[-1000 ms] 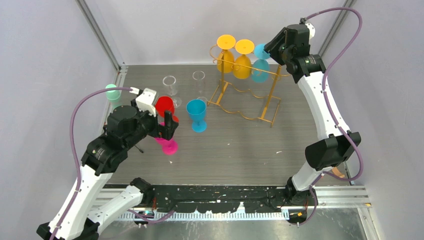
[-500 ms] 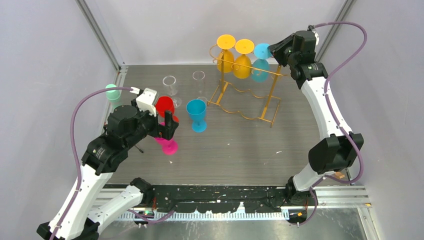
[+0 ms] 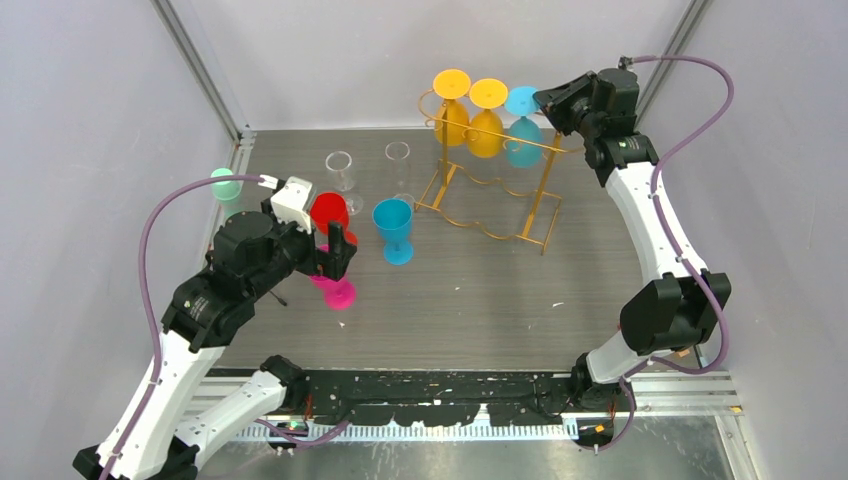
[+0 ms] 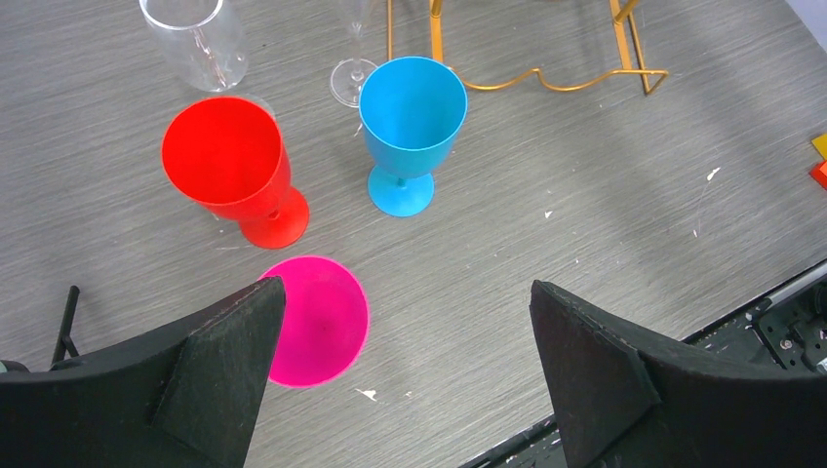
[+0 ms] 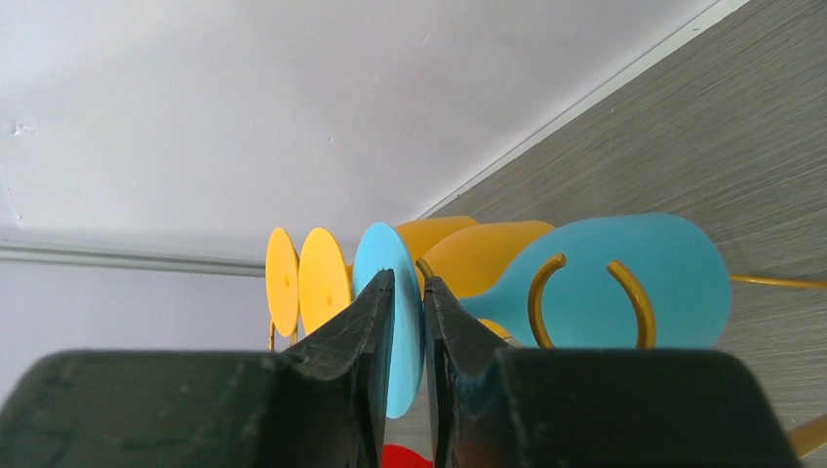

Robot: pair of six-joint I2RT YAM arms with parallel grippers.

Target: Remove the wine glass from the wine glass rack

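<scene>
Goblets crowd the left half of the grey table point(image 3: 480, 310), with a mint-green cup point(image 3: 224, 184) standing alone at the far-left edge. Beside it, the left gripper point(image 3: 335, 258) hovers high over the table with its two fingers spread wide and nothing between them. The left wrist camera shows a pink glass point(image 4: 327, 317) directly below, partly hidden by one finger. A red goblet point(image 3: 330, 213) stands upright just beyond the pink one, and a blue goblet point(image 3: 393, 228) stands upright a little to its right, apart from both. Behind them, towards the back wall, stand a clear glass point(image 3: 340, 170) and a second clear glass point(image 3: 398, 153).

Right of centre rises the gold wine glass rack point(image 3: 542, 200), its wavy base on the table. Two yellow glasses point(image 3: 486, 118) hang upside down from its top rail, feet uppermost. The light-blue wine glass point(image 3: 521, 138) hangs inverted at the rail's right end, next to the yellow pair.

At far right, the right gripper point(image 3: 546, 100) reaches in from the back corner at rail height. Its wrist camera shows the fingers pinched onto the rim of the wine glass's round foot, with a gold loop of the rack crossing in front of the blue bowl.
</scene>
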